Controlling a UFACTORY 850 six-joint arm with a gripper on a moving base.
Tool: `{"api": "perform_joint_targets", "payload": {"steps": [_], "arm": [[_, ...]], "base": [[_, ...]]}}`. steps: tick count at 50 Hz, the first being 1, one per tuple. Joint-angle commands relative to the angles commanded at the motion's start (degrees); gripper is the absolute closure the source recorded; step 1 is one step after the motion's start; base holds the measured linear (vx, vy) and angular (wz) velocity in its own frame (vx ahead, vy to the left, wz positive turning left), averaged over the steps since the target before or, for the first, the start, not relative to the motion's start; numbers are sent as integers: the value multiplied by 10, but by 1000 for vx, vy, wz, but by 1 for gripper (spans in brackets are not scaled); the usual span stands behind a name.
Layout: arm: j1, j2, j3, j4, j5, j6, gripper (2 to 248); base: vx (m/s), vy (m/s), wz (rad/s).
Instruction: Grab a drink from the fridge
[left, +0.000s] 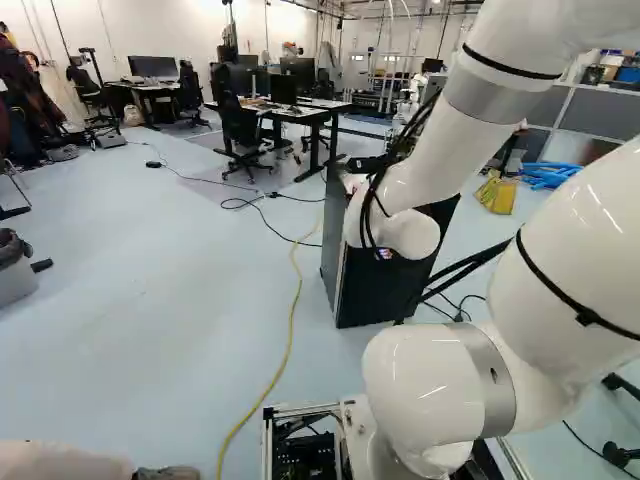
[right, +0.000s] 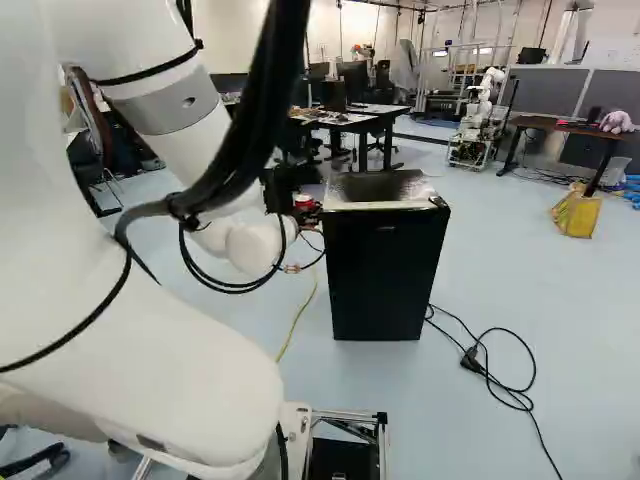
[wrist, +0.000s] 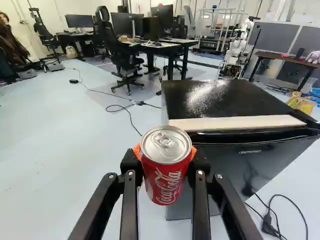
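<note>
- Pale blue floor (left: 160, 300) is seen all around, with dark desks (wrist: 160, 45), office chairs (wrist: 120, 55) and monitors set farther back.
- Grey partitions (right: 550, 90) are seen in the background, and another robot (right: 480, 115) is placed near them.
- On the floor, a black fridge (right: 385, 260) is stood right of the middle in the right base view; its door is seen closed, and a pale strip (wrist: 237, 123) is carried along the top front edge.
- By the gripper (right: 305, 210), a red drink can (wrist: 166, 172) is grasped from two sides; in the wrist view the orange pads (wrist: 137, 150) are partly hidden behind it.
- The can is held off the floor, close to the fridge's top front corner; whether the fridge is touched cannot be told.
- A yellow cable (left: 293, 300) is laid along the floor at the arm's (left: 430, 165) left.
- A black cable (right: 530, 375) is looped on the floor on the fridge's right, and a yellow bag (right: 577, 212) is left farther off, near the right edge of the right base view.
</note>
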Motion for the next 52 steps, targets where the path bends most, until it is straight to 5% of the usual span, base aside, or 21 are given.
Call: {"api": "perform_joint_targets", "payload": {"steps": [52], "arm": [[33, 60, 73, 19, 1, 0, 151]], "base": [[0, 0, 0]]}}
